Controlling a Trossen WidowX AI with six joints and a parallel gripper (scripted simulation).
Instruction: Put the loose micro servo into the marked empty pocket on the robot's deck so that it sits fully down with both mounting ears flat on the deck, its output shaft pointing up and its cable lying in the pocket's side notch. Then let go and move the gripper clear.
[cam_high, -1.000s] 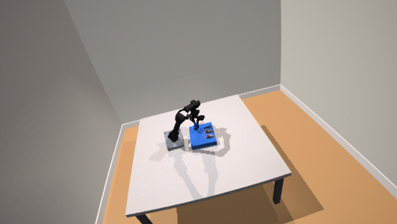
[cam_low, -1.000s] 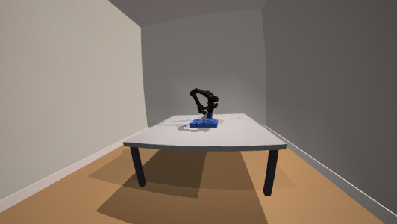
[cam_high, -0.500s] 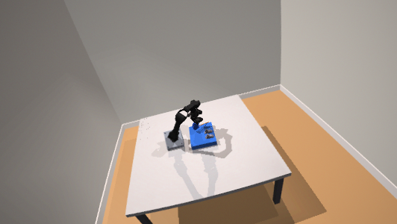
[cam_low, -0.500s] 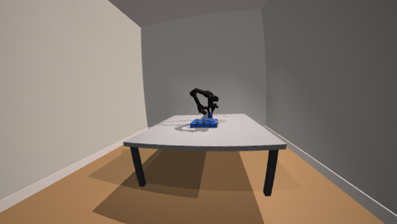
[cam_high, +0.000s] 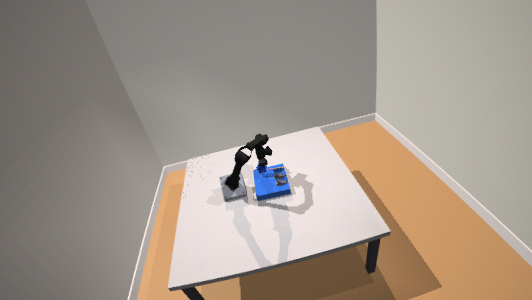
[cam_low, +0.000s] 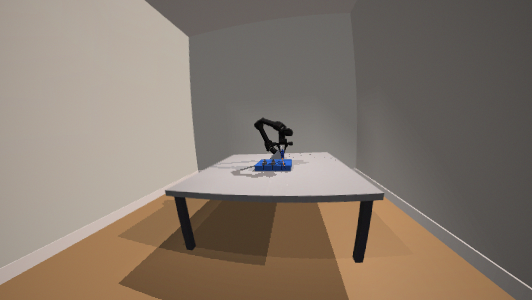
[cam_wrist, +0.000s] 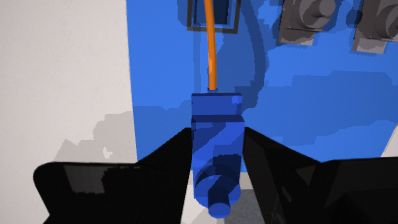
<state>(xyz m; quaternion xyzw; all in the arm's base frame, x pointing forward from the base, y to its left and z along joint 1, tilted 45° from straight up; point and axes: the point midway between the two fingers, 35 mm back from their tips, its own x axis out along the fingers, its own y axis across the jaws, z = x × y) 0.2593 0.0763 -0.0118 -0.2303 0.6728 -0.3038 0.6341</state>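
Blue micro servo (cam_wrist: 217, 145) gripped by black fingers above deck (cam_wrist: 320, 95), beside its left edge.

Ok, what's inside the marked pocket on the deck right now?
From the wrist view, the marked pocket looks unfilled, with only the orange cable crossing it. The frame edge hides its far end. The claw holds the servo above the deck.

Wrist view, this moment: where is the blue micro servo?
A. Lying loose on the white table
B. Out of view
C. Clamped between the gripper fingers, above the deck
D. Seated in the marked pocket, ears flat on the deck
C: the micro servo sits between the black fingers, with its orange cable running toward the empty pocket ahead.
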